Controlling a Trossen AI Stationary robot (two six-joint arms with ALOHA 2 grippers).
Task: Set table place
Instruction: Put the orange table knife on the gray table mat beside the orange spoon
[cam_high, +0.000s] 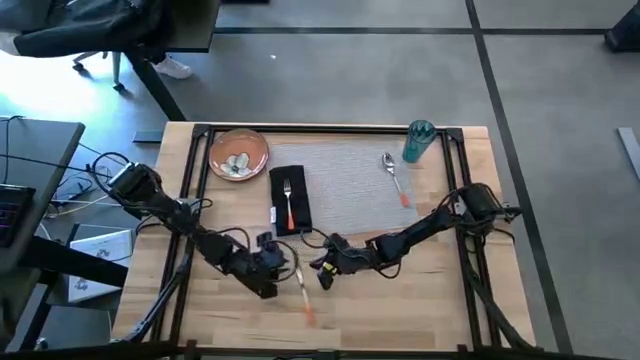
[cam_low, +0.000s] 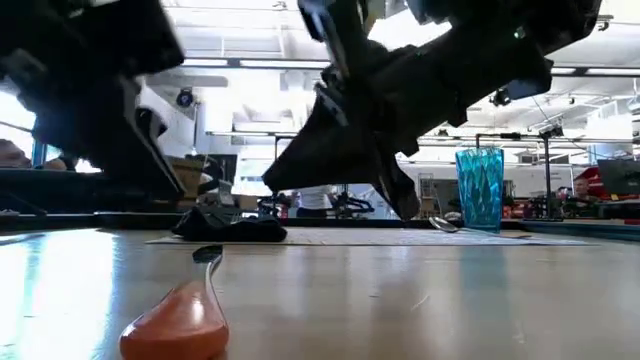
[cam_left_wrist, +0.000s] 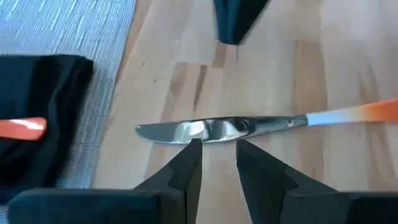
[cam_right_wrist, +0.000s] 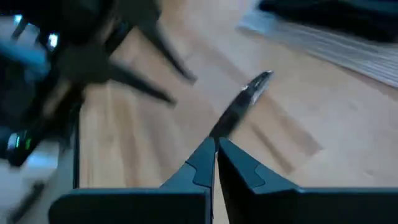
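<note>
Grey floor surrounded the light wooden table (cam_high: 420, 300), where we saw a grey woven placemat (cam_high: 340, 185) laid across the far half. On the mat's left part lay a black napkin (cam_high: 288, 200) with an orange-handled fork (cam_high: 289, 203) on top, and an orange-handled spoon (cam_high: 396, 178) rested on its right part. We found the orange-brown plate (cam_high: 238, 153) at the far left corner, off the mat, and the teal cup (cam_high: 418, 141) standing upright at the far right corner. An orange-handled knife (cam_high: 301, 290) lay on bare wood near the front edge, apart from the mat. Our left gripper (cam_high: 268, 262) hovered just beside the knife's blade, fingers (cam_left_wrist: 186, 168) parted narrowly with nothing between them. Our right gripper (cam_high: 328, 270) sat close by on the knife's other side, its jaws pressed together and empty, pointing at the handle end of the blade.
</note>
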